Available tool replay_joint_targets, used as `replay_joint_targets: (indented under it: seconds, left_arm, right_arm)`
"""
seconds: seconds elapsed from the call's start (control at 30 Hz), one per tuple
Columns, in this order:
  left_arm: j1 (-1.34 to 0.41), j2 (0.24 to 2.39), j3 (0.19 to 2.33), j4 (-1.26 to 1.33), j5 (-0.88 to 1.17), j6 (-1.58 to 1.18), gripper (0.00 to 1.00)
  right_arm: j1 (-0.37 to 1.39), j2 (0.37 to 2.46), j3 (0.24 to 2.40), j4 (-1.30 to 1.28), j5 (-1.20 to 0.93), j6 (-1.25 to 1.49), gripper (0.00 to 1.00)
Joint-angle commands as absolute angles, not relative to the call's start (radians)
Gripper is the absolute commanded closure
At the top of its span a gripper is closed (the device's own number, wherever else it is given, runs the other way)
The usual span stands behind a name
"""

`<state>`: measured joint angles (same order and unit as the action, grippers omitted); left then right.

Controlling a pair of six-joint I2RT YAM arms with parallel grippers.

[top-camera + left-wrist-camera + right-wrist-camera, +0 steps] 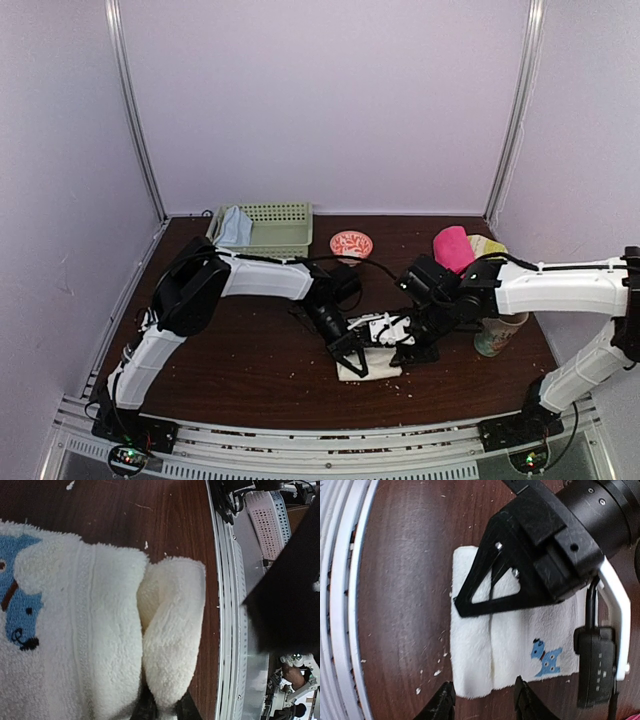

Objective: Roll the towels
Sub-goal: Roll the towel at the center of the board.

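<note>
Dark brown wood-grain table, off-white towel with a blue animal motif
The motif has brown and black touches. Farther back: a pale blue towel, a pale green perforated basket, a red-and-white patterned bowl.

I'm looking at a dark brown wooden table, boxed in by plain pale lilac walls. An aluminium post rises at the back left corner and another post at the back right. A ribbed metal rail runs along the near edge. The light is soft and even.
</note>
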<state>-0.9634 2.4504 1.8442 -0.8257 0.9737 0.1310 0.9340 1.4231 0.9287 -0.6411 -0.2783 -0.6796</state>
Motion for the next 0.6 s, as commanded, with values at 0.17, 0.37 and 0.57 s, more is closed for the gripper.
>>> replay_joint_targets:
  seconds: [0.17, 0.37, 0.57]
  left_arm:
    - [-0.976, 2.519, 1.814, -0.9, 0.873, 0.121, 0.97]
    - [-0.974, 2.517, 1.816, -0.89, 0.857, 0.123, 0.94]
    - [-0.974, 2.425, 1.731, -0.77, 0.768, 0.096, 0.87]
  right_arm:
    - [1.014, 1.563, 0.915, -0.454, -0.229, -0.655, 0.59]
    - [1.021, 1.622, 0.907, -0.449, -0.209, -0.628, 0.65]
    - [1.017, 1.698, 0.91, -0.454, -0.194, -0.595, 0.83]
